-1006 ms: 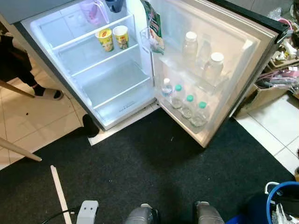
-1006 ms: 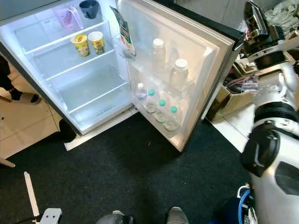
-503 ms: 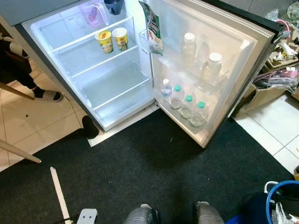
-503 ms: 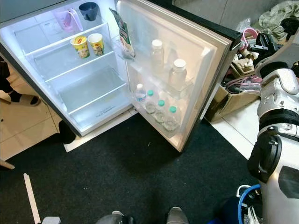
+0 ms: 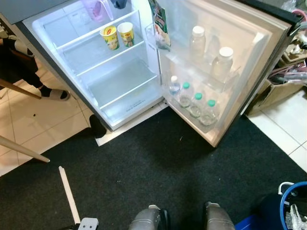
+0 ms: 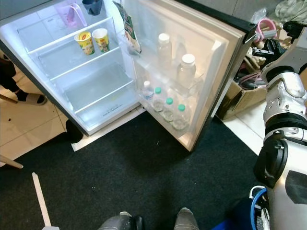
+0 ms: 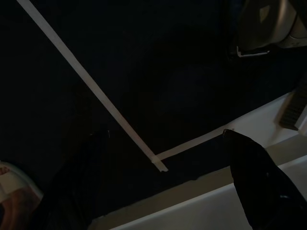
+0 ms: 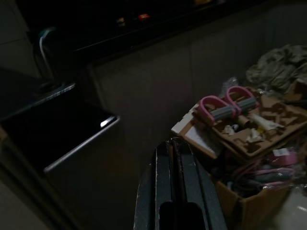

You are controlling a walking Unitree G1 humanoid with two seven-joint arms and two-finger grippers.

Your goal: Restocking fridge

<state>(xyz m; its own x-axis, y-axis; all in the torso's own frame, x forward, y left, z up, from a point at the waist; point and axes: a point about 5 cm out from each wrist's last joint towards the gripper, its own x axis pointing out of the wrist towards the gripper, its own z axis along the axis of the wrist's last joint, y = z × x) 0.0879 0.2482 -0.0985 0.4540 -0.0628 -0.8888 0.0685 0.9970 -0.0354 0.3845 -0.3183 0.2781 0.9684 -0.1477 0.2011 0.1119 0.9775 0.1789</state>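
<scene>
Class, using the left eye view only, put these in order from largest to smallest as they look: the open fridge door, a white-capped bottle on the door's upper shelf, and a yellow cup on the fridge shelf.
1. Fridge door, by far the largest.
2. White-capped bottle.
3. Yellow cup, smallest, though it stands farther from the camera, so its true size against the bottle is unsure.

Open fridge (image 5: 120, 91), bottles (image 5: 194, 101) in door

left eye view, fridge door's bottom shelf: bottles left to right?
White-capped small bottle → green-capped bottle → second green-capped bottle → third green-capped bottle, nearest the door's outer edge.
</scene>
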